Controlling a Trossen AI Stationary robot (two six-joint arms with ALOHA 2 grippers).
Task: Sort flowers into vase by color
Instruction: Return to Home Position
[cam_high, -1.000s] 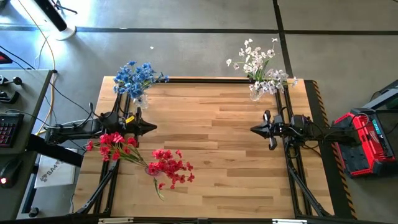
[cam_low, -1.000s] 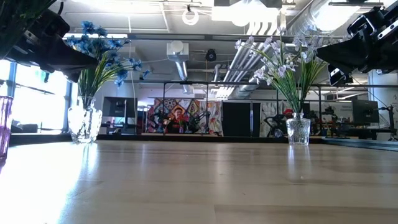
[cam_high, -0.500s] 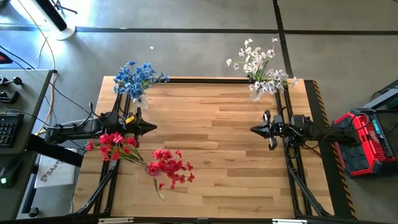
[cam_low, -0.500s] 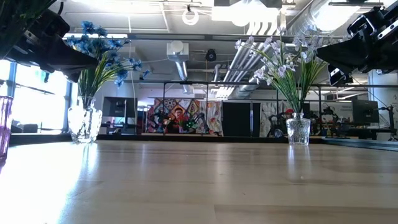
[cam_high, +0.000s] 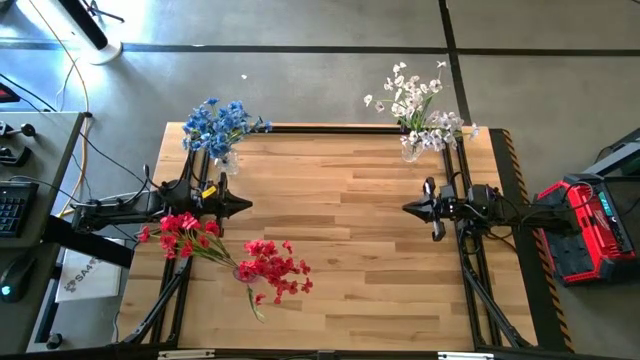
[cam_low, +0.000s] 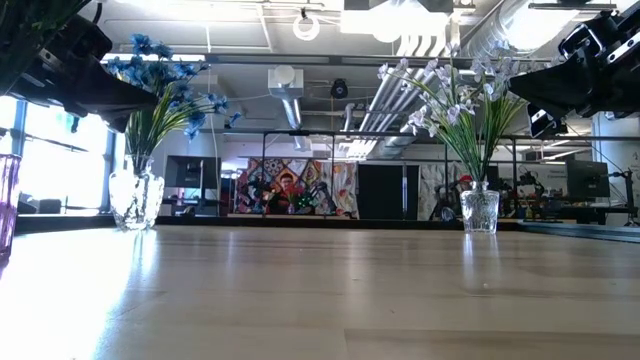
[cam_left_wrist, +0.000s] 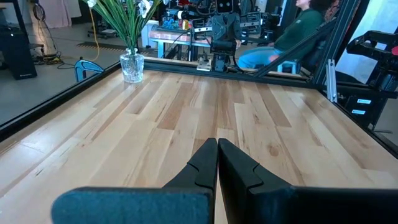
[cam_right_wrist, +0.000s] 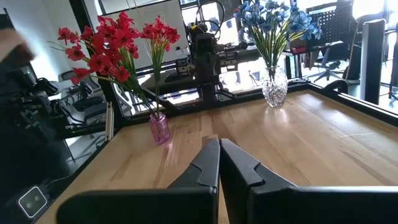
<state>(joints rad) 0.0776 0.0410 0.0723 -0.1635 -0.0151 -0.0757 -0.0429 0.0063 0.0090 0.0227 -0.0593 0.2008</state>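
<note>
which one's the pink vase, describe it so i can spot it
On the wooden table, go to the left gripper's side, at the end away from the blue flowers. The pink vase there is small, tinted glass holding red flowers; the other two vases are clear.

I count three vases on one table (cam_high: 350, 240): one pink vase (cam_right_wrist: 160, 129) near left, one clear vase (cam_right_wrist: 274, 87) far left, and a second clear vase (cam_left_wrist: 132, 66) far right. There are three bunches, one per vase: red flowers (cam_high: 270, 268), blue flowers (cam_high: 218, 120) and white flowers (cam_high: 415, 100). I can't count single stems. There are two arms: one left gripper (cam_high: 247, 207) and one right gripper (cam_high: 406, 208).
</note>
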